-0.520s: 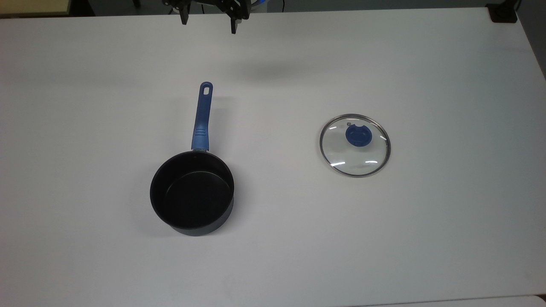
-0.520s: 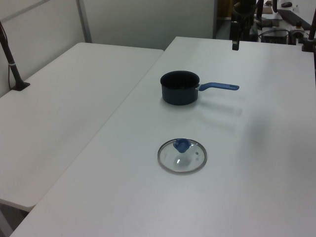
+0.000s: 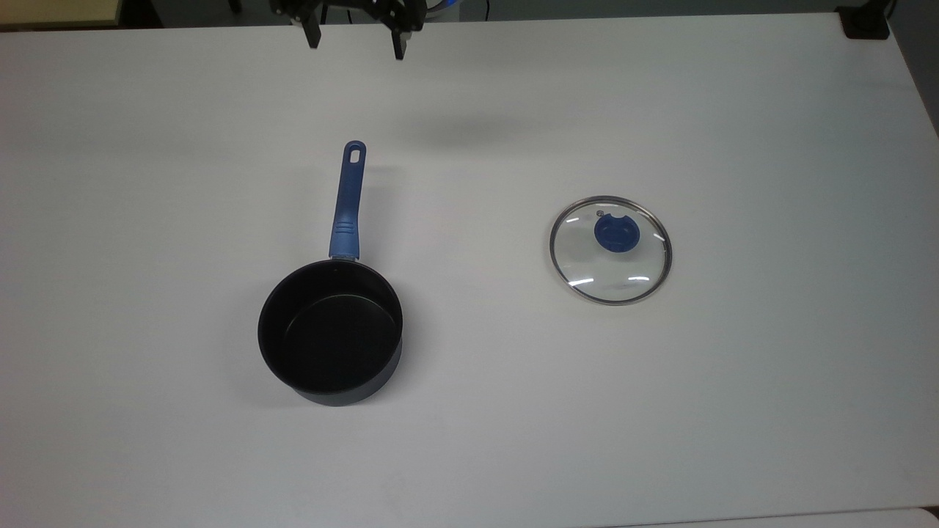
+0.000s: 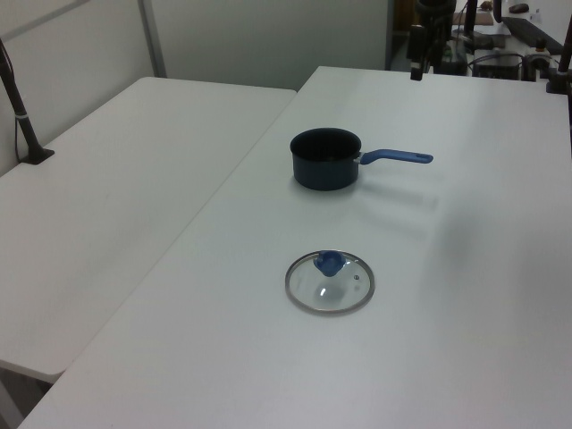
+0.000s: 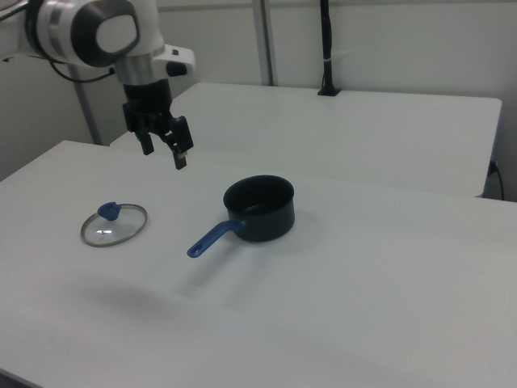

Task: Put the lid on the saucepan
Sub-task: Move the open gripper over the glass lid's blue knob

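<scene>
The saucepan (image 3: 330, 334) stands upright on the white table (image 3: 770, 403), uncovered, its black inside showing and its blue handle (image 3: 348, 202) running straight out from the wall toward the top view's upper edge. The lid (image 3: 610, 249) lies flat on the table well apart from the saucepan, off toward the top view's right, with its blue knob (image 3: 616, 234) facing up and nothing touching it. In the right view the lid (image 5: 114, 225) sits toward the right view's left of the saucepan (image 5: 259, 208), whose handle points toward the right view's lower left. The gripper (image 3: 355, 38) hangs in the air beyond the end of the saucepan's handle, high above the table, its two fingers spread wide and holding nothing. In the right view the gripper (image 5: 164, 151) sits higher than both lid and saucepan, between them. In the left view the lid (image 4: 330, 281) lies nearer the camera than the saucepan (image 4: 326, 159).
</scene>
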